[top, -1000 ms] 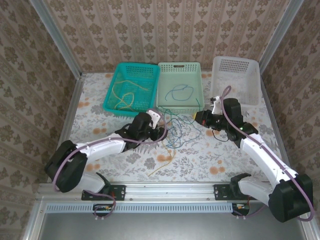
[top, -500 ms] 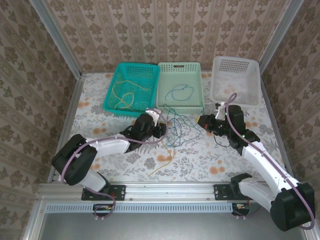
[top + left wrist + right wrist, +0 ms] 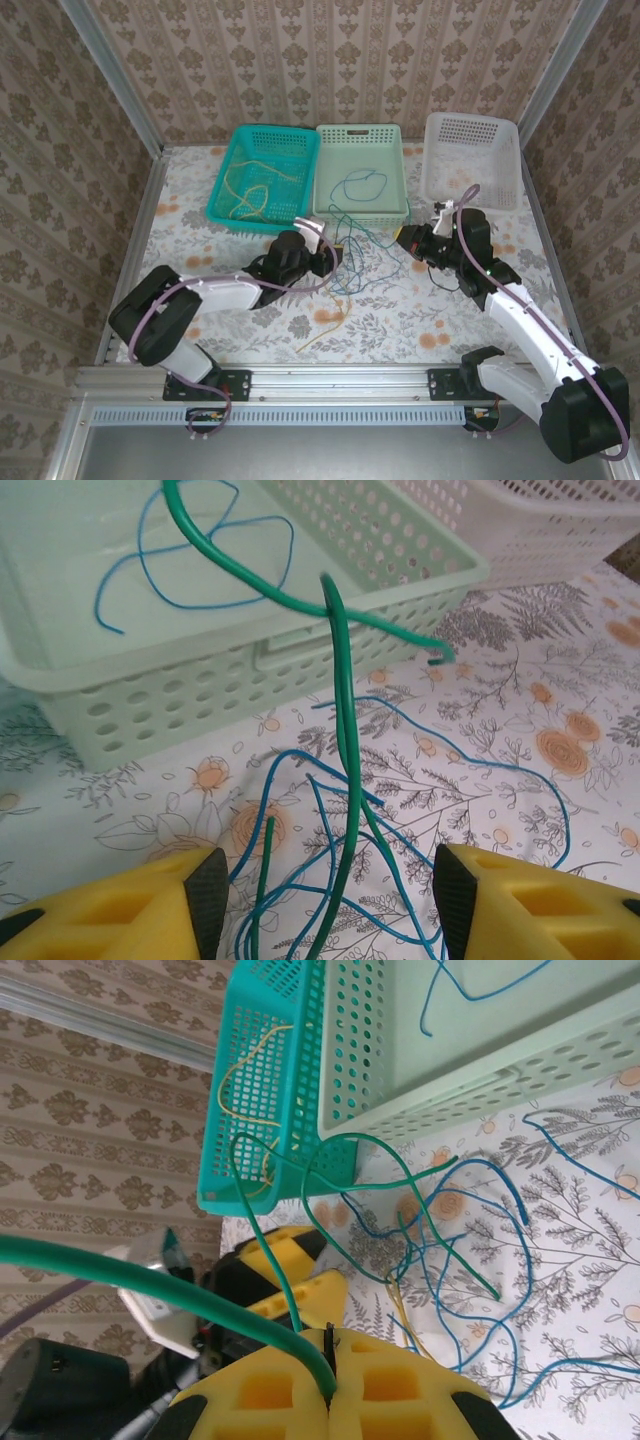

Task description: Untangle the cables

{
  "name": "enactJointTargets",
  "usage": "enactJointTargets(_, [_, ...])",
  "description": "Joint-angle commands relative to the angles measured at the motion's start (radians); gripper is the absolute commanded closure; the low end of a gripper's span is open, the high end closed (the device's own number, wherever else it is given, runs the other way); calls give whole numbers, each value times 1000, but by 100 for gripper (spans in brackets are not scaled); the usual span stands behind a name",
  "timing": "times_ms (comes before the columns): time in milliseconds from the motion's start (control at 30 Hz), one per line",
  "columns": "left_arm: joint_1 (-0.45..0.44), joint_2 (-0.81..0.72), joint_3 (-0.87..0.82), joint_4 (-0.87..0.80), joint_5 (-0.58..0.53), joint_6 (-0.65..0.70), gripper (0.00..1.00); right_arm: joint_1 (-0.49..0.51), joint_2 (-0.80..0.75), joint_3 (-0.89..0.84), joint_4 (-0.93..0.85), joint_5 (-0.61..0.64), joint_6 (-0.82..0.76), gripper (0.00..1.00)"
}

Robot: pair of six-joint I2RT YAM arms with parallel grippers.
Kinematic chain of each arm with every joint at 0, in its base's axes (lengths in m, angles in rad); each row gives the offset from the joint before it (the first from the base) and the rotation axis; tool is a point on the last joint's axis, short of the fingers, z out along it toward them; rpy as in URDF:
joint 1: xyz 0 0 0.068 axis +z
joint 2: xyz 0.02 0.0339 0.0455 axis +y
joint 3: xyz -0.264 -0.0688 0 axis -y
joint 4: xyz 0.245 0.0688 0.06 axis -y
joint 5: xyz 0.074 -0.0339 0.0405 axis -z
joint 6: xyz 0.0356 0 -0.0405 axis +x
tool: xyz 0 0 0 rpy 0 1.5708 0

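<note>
Right gripper [image 3: 330,1360] is clamped on a green cable [image 3: 150,1280], apparently to tension it. Left gripper [image 3: 325,880], jaws apart, straddles a green strand above the tangled cables [image 3: 352,262], which lie just nearer than the mint basket [image 3: 360,215].

Soft, even, bright light (faint shadows), nearest wrist-view foregrounds slightly blurred

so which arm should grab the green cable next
Left: its jaws stand open either side of the green cable, ready to close. The right jaws are shut on a green strand.
</note>
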Motion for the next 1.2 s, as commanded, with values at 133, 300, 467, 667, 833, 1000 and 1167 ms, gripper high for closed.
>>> enactJointTargets(133, [9, 103, 31, 135, 21, -54, 48, -5, -9, -3, 66, -32, 61, 100])
enactJointTargets(300, [25, 121, 36, 177, 36, -55, 68, -4, -9, -46, 101, -33, 92, 100])
enactJointTargets(467, [17, 100, 39, 172, 60, -41, 81, -3, -13, -104, 162, -14, 110, 100])
enactJointTargets(667, [12, 70, 30, 154, 65, -13, 92, 7, -3, -133, 233, 4, 152, 100])
enactJointTargets(833, [2, 52, 24, 151, 99, 16, 97, 33, -5, -163, 355, 68, 238, 100])
enactJointTargets(1000, [-14, 39, 24, 130, 107, 47, 97, 54, 6, -148, 392, 101, 304, 100])
enactJointTargets(1167, [-27, 29, 32, 111, 100, 73, 97, 88, 57, -116, 406, 110, 334, 100])
